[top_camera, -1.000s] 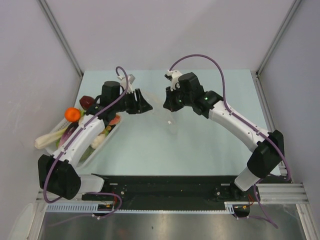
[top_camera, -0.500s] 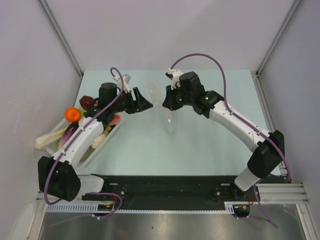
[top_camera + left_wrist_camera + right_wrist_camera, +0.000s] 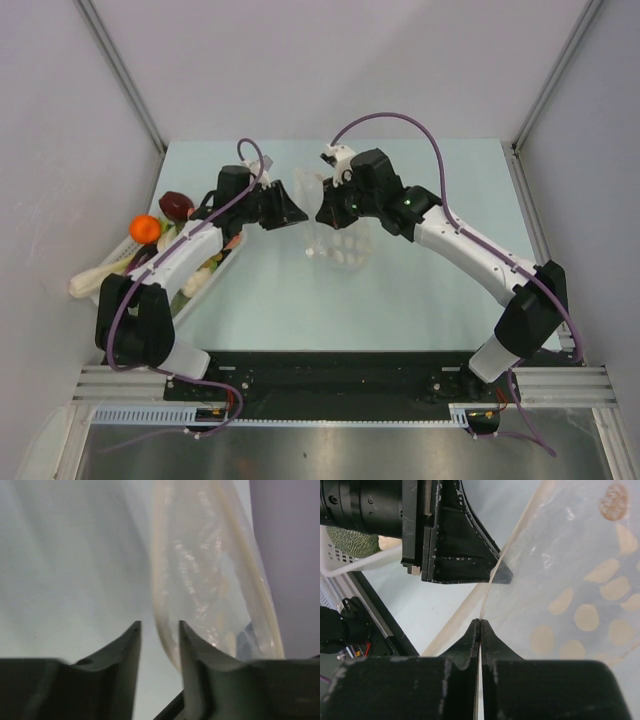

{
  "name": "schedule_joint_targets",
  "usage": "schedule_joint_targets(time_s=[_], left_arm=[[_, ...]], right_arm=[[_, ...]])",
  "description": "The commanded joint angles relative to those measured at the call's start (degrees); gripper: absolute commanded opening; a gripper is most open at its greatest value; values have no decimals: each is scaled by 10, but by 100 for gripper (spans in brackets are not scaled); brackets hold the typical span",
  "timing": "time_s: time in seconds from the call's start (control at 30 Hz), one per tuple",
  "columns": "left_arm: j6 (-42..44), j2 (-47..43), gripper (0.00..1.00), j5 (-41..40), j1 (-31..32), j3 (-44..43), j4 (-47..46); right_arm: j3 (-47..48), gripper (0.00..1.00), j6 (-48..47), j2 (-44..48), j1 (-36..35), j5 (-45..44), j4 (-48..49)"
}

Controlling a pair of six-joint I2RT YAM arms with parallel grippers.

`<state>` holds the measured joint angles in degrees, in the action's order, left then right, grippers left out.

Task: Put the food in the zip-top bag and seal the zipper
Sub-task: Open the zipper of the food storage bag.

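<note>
Step in hand: we judge it to be opening the mouth of the zip-top bag [image 3: 342, 240], which hangs above the middle of the counter [image 3: 430, 300], a little toward 12 o'clock.
Right fingers [image 3: 480, 630]: pressed fully together on one thin lip of the bag at its rim. They reach it from 3 o'clock in the top view and carry the bag's weight.
Left fingers [image 3: 298, 214]: partly open with a clear gap between them, at 9 o'clock of the mouth. They hold nothing that we can see.
Zipper [image 3: 156, 580]: in the left wrist view the whitish strip runs down toward that gap and slips behind one fingertip. We cannot tell whether it touches.
How to do it well: we would get only the free lip into the gap, close on the strip itself rather than the slack film, then draw toward 9 o'clock while the right hold stays put.
Risk: if both layers are pinched together, the mouth stays closed.
Food [image 3: 146, 228]: lies in and around the white tray [image 3: 232, 256] at 9 o'clock of the counter, well apart from the bag, with none inside it yet.
</note>
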<state>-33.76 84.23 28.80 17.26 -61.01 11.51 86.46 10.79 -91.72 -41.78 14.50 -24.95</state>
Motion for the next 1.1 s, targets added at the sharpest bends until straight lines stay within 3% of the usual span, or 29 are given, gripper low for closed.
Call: schedule_joint_targets(time_s=[0.0, 0.03, 0.2, 0.23, 0.3, 0.33, 0.37, 0.5, 0.57, 0.8, 0.97, 1.03, 1.07], left_arm=[[30, -27, 25, 2, 2, -31, 25], [53, -34, 3, -16, 2, -33, 41], [120, -75, 0, -104, 23, -64, 153], [139, -79, 0, -117, 39, -71, 168], [151, -78, 0, -145, 58, -89, 199], [156, -75, 0, -147, 73, -94, 204], [157, -72, 0, -146, 79, -100, 211], [150, -55, 0, -128, 95, -129, 204], [150, -47, 0, -124, 96, -142, 204], [149, -47, 0, -103, 99, -148, 204], [148, -61, 0, -106, 99, -139, 203], [142, -64, 0, -103, 100, -137, 197], [137, -64, 0, -99, 99, -137, 195]], right_arm=[[-5, 0, -2, 23, 25, 1, 10], [-8, 0, -2, 25, 33, 0, 7], [-16, 1, -17, 28, 67, -35, -14], [-15, 10, -20, 27, 67, -41, -19], [-15, 19, -26, 29, 65, -47, -20], [-15, 38, -26, 30, 64, -45, -16], [-14, 45, -24, 31, 65, -27, -13], [5, 59, -19, 35, 53, 3, -12], [9, 60, -40, 36, 41, -2, -16], [18, 31, -101, 29, -13, -45, -16], [21, 35, -106, 23, -12, -62, -23], [19, 43, -106, 23, -13, -55, -26], [17, 51, -102, 22, -15, -54, -25]])
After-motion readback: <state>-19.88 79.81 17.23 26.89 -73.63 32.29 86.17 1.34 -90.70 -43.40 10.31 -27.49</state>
